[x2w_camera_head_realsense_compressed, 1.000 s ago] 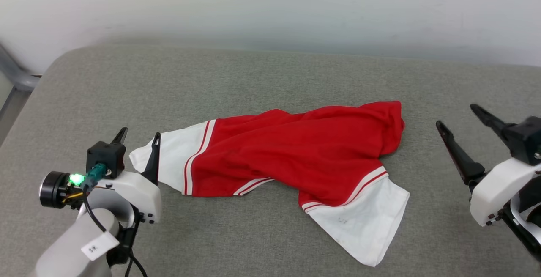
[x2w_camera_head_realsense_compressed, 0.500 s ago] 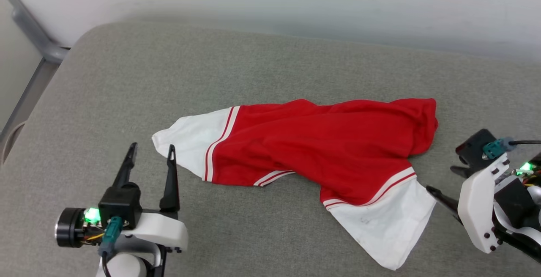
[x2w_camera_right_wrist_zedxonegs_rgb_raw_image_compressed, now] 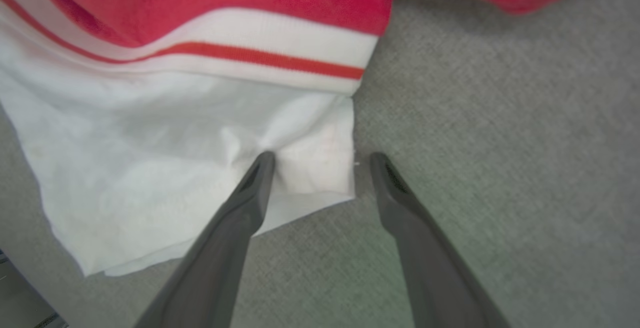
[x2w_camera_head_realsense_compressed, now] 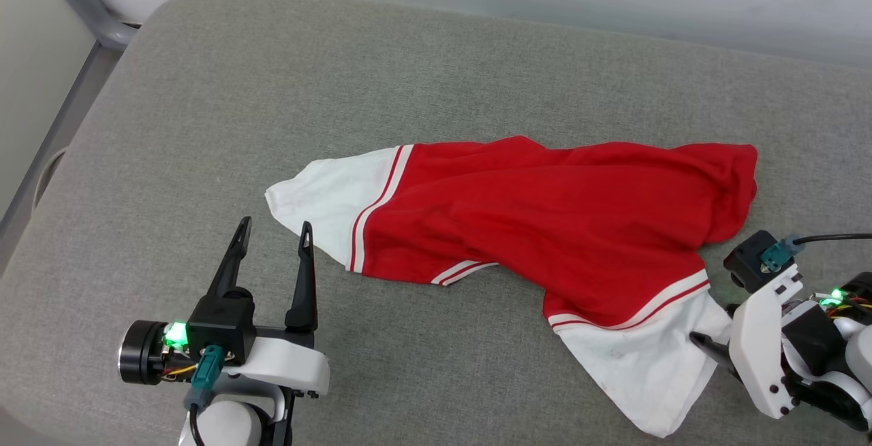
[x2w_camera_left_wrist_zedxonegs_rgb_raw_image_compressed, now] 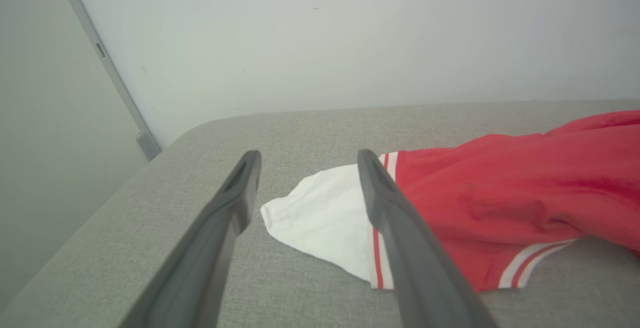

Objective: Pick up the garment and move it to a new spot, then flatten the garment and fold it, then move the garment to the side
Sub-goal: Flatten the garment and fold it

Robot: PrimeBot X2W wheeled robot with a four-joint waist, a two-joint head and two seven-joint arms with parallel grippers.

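The garment [x2w_camera_head_realsense_compressed: 545, 228] is judged to be light, soft and limp. No shape is expected to be kept once it is lifted, and from a single hold it is likely to hang and bunch. Hold is best taken at two well-separated edges, where the cloth lies thin on the grey cushion [x2w_camera_head_realsense_compressed: 272, 78]. The garment is laid crumpled across the middle of the cushion and reaches toward its right edge. It is red, with white short sleeves bordered by red-striped trim. The left pincer [x2w_camera_head_realsense_compressed: 274, 225] is held wide and empty just beside the left-edge sleeve [x2w_camera_head_realsense_compressed: 320, 208]. The right pincer [x2w_camera_right_wrist_zedxonegs_rgb_raw_image_compressed: 322, 156] is spread wide astride a corner of the near-right sleeve [x2w_camera_head_realsense_compressed: 640, 371]. One finger is pressed on the cloth and the other on bare cushion, and nothing is gripped.
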